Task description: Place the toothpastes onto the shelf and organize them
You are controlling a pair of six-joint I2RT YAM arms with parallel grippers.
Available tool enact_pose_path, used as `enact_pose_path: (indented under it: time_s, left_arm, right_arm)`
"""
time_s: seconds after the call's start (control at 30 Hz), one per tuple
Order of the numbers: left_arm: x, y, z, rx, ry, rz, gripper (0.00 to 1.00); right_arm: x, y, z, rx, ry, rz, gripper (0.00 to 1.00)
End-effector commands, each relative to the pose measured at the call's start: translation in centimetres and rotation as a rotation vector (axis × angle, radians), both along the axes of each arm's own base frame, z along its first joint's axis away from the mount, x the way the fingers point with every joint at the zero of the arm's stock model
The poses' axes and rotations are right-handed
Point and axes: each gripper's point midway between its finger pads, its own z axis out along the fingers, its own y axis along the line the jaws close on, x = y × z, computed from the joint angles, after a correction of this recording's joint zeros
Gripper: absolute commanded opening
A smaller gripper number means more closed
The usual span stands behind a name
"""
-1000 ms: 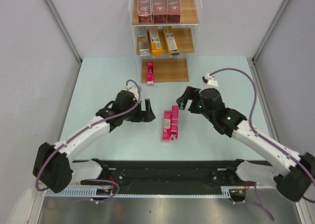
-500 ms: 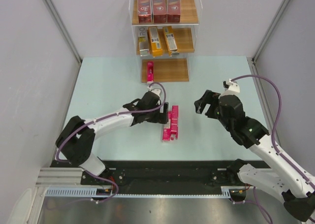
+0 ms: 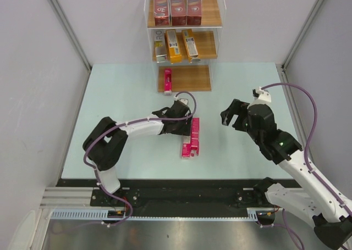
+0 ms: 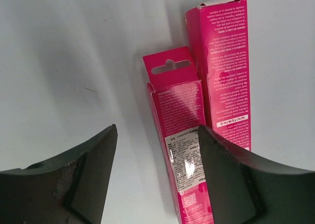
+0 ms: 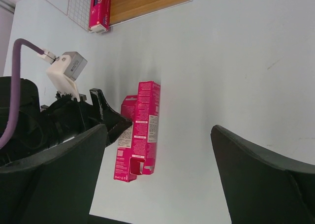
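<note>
Jaws of my left claw stand half open astride a pink carton lying on the table, not gripping it. A second pink carton lies against it. My right claw hangs wide open and empty, well apart. On the shelf, red cartons stand on top, orange cartons in the middle, and a third pink carton lowest.

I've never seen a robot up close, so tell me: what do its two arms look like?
Both the left arm and right arm are white tube-like segments joined by chunky black joints. A purple cable loops along each, ending in a small white plug near the wrist. The jaws are dark, blunt wedges; one left jaw looks scuffed.
</note>
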Motion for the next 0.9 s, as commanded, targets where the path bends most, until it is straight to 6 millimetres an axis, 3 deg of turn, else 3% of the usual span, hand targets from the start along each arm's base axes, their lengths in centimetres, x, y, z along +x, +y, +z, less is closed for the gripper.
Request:
enact_pose_path:
  time_s: [0.0,0.37,0.5,0.7,0.8,0.87]
  left_arm:
    - [0.8,-1.6,0.5,-0.029,-0.013,0.0,0.72]
    - [0.6,-2.7,-0.5,-0.013,0.0,-0.026,0.71]
    - [0.5,-3.3,-1.3,-0.006,0.015,-0.038,0.58]
    - [0.2,-3.6,-2.0,-0.006,0.03,-0.047,0.51]
    - [0.2,-3.7,-1.7,-0.015,0.022,-0.046,0.45]
    - [0.3,-3.9,-1.0,-0.037,0.011,-0.05,0.35]
  right_arm:
    - [-0.1,-0.5,0.1,-0.011,-0.01,0.009,0.93]
    - [-0.1,-0.4,-0.6,-0.012,0.006,0.018,0.93]
    - [-0.1,-0.3,-0.8,-0.013,0.013,0.022,0.93]
    - [-0.1,-0.1,-1.0,-0.012,0.023,0.036,0.93]
    - [-0.2,0.0,-1.1,-0.007,0.023,0.041,0.93]
    - [-0.2,0.1,-1.1,-0.005,0.026,0.045,0.93]
